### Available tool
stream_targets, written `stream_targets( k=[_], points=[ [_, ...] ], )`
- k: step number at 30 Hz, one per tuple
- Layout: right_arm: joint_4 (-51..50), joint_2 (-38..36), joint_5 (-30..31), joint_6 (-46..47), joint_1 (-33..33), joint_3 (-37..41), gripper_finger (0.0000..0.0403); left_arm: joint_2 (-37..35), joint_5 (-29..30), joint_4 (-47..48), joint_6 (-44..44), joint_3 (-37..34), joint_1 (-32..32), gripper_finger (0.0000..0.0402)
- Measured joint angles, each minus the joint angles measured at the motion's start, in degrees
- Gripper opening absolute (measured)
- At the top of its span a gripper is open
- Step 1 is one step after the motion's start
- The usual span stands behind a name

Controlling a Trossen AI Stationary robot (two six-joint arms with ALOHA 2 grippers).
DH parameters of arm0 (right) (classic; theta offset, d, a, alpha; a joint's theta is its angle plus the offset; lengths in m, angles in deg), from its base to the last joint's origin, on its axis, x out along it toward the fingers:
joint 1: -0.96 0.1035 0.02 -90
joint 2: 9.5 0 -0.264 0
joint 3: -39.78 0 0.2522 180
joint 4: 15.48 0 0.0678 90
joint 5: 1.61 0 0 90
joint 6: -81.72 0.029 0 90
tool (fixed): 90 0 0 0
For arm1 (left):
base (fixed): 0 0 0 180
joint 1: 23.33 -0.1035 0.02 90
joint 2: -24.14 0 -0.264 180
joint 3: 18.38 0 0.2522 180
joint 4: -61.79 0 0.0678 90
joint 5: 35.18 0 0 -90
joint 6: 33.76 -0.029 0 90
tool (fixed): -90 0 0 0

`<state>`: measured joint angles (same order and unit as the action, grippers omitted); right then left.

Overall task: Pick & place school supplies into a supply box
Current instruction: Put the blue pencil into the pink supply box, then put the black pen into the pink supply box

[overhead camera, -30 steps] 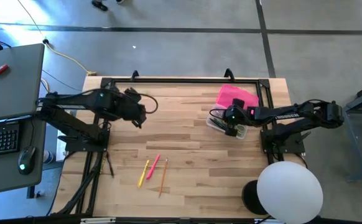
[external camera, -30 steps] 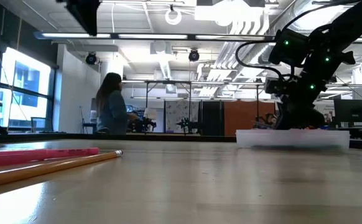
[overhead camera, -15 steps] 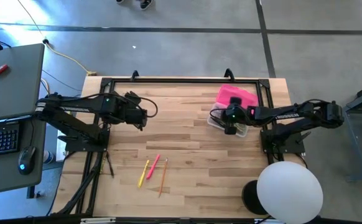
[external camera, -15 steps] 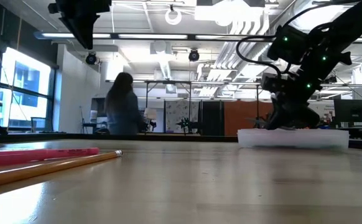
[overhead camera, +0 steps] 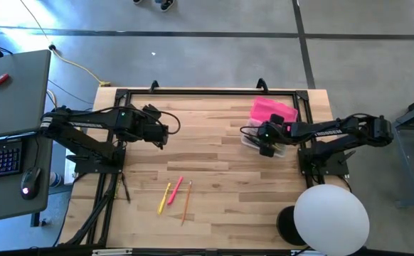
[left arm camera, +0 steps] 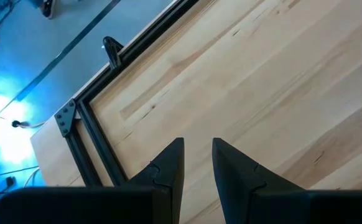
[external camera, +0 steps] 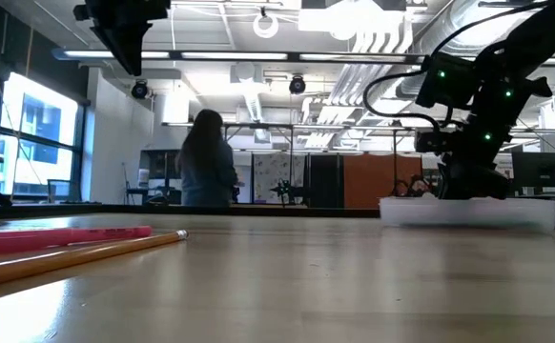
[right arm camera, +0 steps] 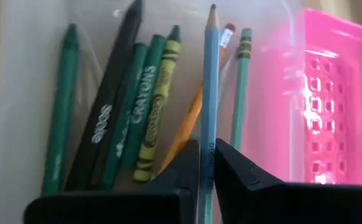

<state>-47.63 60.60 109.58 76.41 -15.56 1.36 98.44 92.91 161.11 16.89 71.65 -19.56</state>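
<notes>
The clear supply box [overhead camera: 248, 140] stands at the table's right side, and its pink lid [overhead camera: 272, 110] lies just beyond it. My right gripper [overhead camera: 267, 146] reaches down into the box [external camera: 468, 211], shut on a blue pencil [right arm camera: 209, 74]. Under the pencil, green and black crayons [right arm camera: 131, 106], an orange pencil and a teal pencil lie on the box floor. A yellow pen [overhead camera: 165, 198], a pink pen [overhead camera: 176, 186] and an orange pencil [overhead camera: 186, 203] lie flat on the table's near-left part. My left gripper [overhead camera: 158, 135] hovers narrowly open over bare wood. My right gripper pinches the blue pencil's shaft [right arm camera: 207, 134] between its two fingers. The pencil runs along the fingers, and its sharpened end [right arm camera: 212, 11] sticks out ahead of them over the crayons. The fingers come slanting down from the table's right. Whether the pencil touches the box, I cannot tell.
A black metal frame [overhead camera: 193, 92] edges the table's far and side borders. The pink pen [external camera: 58, 235] and the orange pencil [external camera: 77, 255] lie close to the low camera. A desk with a keyboard stands left of the table. A person [external camera: 206, 162] walks in the room behind.
The supply box has slid a little toward the table's right edge, and my right gripper inside it has moved the same way. The pink lid has shifted slightly with it. My left gripper has dropped a little. The person in the background has walked rightward.
</notes>
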Motion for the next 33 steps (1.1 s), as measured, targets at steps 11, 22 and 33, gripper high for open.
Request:
stream_targets(
  k=[11, 22, 33],
  points=[
    [3.1, 0.0, 2.9, 0.3, 0.0, 0.0, 0.0133, 0.0, -0.9, 0.2, -1.1, 0.0, 0.0, 0.0113],
    [-0.8, 0.0, -4.0, -0.5, 0.0, -14.1, 0.0154, -5.4, -0.1, 0.7, 12.9, -4.0, 11.0, 0.0113],
    [34.6, 0.0, -44.7, -2.2, 1.1, -14.6, 0.0142, -6.5, 3.4, -14.9, 42.7, -24.4, 27.1, 0.0113]
  ],
)
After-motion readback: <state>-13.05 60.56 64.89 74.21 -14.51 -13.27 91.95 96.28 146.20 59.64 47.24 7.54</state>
